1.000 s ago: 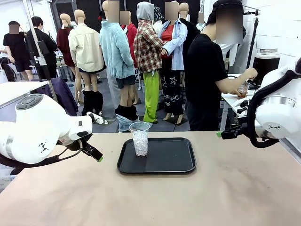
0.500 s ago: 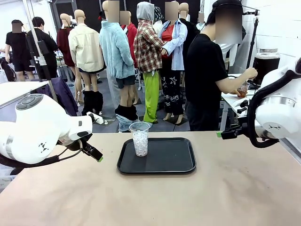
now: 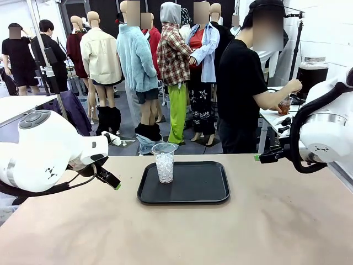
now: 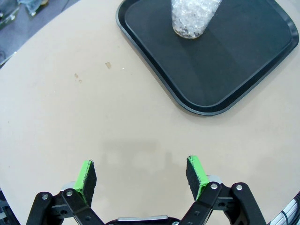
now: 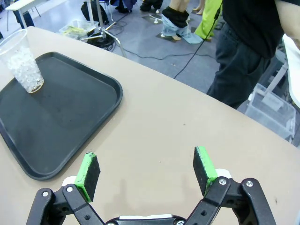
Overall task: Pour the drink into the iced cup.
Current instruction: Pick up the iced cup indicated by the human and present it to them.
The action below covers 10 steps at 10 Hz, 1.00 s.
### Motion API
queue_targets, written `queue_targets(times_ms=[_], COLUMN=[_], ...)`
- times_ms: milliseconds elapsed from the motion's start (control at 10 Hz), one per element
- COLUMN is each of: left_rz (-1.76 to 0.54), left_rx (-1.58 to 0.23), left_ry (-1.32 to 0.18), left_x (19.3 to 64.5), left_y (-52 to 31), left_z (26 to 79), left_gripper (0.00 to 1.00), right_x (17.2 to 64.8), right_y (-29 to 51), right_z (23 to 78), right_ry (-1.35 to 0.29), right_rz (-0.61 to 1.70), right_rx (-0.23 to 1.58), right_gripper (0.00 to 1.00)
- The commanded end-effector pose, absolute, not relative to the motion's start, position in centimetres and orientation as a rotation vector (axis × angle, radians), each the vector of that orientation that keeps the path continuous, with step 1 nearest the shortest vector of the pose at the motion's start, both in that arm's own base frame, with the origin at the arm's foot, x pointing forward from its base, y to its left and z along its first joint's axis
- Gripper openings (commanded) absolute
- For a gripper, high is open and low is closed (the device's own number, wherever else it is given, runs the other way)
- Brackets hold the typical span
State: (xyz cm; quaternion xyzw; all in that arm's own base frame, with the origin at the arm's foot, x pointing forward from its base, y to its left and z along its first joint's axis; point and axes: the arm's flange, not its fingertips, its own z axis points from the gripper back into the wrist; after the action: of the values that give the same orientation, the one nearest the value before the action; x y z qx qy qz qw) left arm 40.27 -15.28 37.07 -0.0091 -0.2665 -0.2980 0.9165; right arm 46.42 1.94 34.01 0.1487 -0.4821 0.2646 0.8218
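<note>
One risk: the iced cup [image 3: 164,163], standing on the tray [image 3: 209,193] ahead of the left gripper [image 4: 140,174], is light and tall, so a hasty pour could topple it. The drink [image 3: 309,80] sits in its jar [image 3: 319,69] well beyond the right gripper [image 5: 146,169], near the person [image 3: 237,83]. Both grippers hover over the bench [image 3: 248,232], jaws apart, empty.

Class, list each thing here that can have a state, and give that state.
iced cup: upright on the tray, mostly filled with ice, no drink yet.
tray: flat on the table.
left arm: jaws open, empty.
right arm: jaws open, empty.
small cup by the person: some reddish-brown drink inside.
jar: upright, dark inside, lid on.
</note>
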Motion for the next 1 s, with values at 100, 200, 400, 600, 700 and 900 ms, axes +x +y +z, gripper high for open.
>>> queue_targets(times_ms=[100,200,400,600,700,900], left_rz=[-0.609,-0.609,-0.609,-0.609,-0.609,-0.609], left_rx=[-0.021,-0.021,-0.021,-0.021,-0.021,-0.021], left_ry=[-0.550,-0.550,-0.550,-0.550,-0.550,-0.550], left_x=[40.29,40.29,40.29,40.29,40.29,40.29], left_y=[-15.10,-15.10,-15.10,-15.10,-15.10,-15.10], left_z=[37.12,37.12,37.12,37.12,37.12,37.12], left_gripper=[1.00,1.00,1.00,1.00,1.00,1.00], right_x=[46.18,46.18,46.18,46.18,46.18,46.18], right_y=[1.84,1.84,1.84,1.84,1.84,1.84], right_z=[34.06,34.06,34.06,34.06,34.06,34.06], right_ry=[-1.030,-1.030,-1.030,-1.030,-1.030,-1.030], right_rz=[0.570,0.570,0.570,0.570,0.570,0.570], right_rx=[0.316,0.316,0.316,0.316,0.316,0.316], right_gripper=[1.00,1.00,1.00,1.00,1.00,1.00])
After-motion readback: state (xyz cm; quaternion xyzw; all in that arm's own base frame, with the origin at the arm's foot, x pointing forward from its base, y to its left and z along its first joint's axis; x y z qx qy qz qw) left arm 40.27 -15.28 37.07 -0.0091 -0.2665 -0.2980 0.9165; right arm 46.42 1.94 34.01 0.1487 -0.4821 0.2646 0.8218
